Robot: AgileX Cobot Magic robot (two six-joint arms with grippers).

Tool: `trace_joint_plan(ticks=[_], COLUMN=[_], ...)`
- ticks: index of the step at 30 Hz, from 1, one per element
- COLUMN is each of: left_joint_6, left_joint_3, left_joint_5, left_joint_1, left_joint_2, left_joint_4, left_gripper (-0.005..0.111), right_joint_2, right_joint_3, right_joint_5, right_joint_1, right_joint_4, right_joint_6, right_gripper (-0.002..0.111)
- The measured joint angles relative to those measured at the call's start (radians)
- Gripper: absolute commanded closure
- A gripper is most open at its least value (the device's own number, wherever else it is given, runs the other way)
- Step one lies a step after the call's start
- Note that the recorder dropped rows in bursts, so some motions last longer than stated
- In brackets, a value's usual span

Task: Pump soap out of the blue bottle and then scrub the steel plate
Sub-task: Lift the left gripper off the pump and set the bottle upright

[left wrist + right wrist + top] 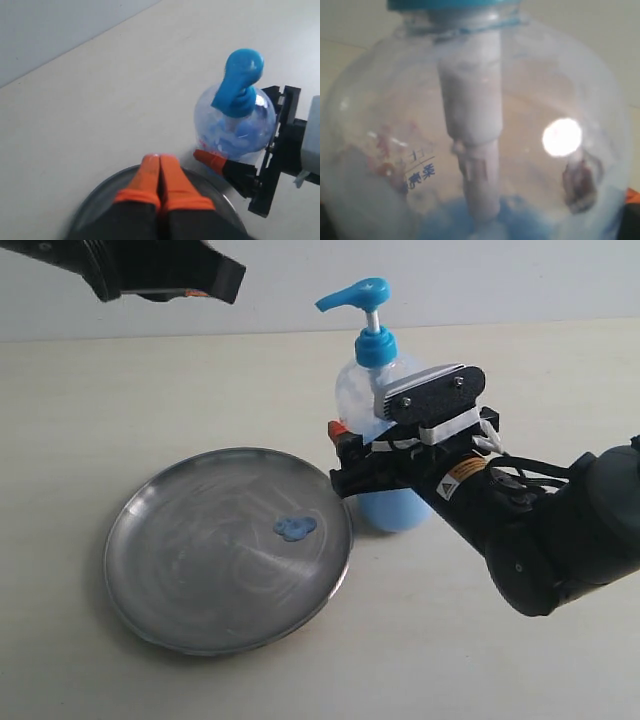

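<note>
**Right claw (362,420) clamped on the bottle (357,390) beside the plate (180,580)**

In the exterior view the right claw reaches in from 4 o'clock. It grips the bottle around its rounded shoulder, one finger on each side, set wide because the bottle is wide. In the right wrist view the clear wall of the bottle fills the whole gap between the fingers. A white pump tube (470,115) runs down inside it.

The bottle stands upright on the pale surface (450,665). Its bright blue pump head (355,295) sits up on its stem, spout pointing toward 9 o'clock. Light blue soap (395,512) fills the lower part of the bottle.

The plate lies flat at the bottle's 8 o'clock, its rim close to the bottle's base; whether they touch cannot be told. A small blue blob (295,529) sits on the plate at about 2 o'clock from its centre, among pale swirl marks.

The left claw (160,167) hangs high at 11 o'clock in the exterior view, well apart from the bottle. Its orange fingers are pressed together on nothing. The left wrist view shows it above the plate's rim.
</note>
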Motion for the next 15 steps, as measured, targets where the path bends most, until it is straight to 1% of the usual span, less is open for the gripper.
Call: trace_joint_plan(ticks=[6,11,15], left_joint_6=[0.016,0.032,0.049], left_joint_3=[0.089,0.180,0.231], left_joint_5=[-0.116,-0.193,-0.204], left_joint_1=[0.000,0.000,0.000], left_joint_2=[0.000,0.000,0.006], left_joint_4=[0.020,0.021,0.021], left_gripper=[0.107,0.107,0.107], right_joint_2=[0.000,0.000,0.000], right_joint_3=[0.060,0.060,0.060], right_joint_5=[-0.083,-0.085,-0.085], right_joint_1=[0.000,-0.004,-0.058], right_joint_4=[0.090,0.113,0.112], right_joint_6=[0.083,0.091,0.091], right_gripper=[0.108,0.108,0.108])
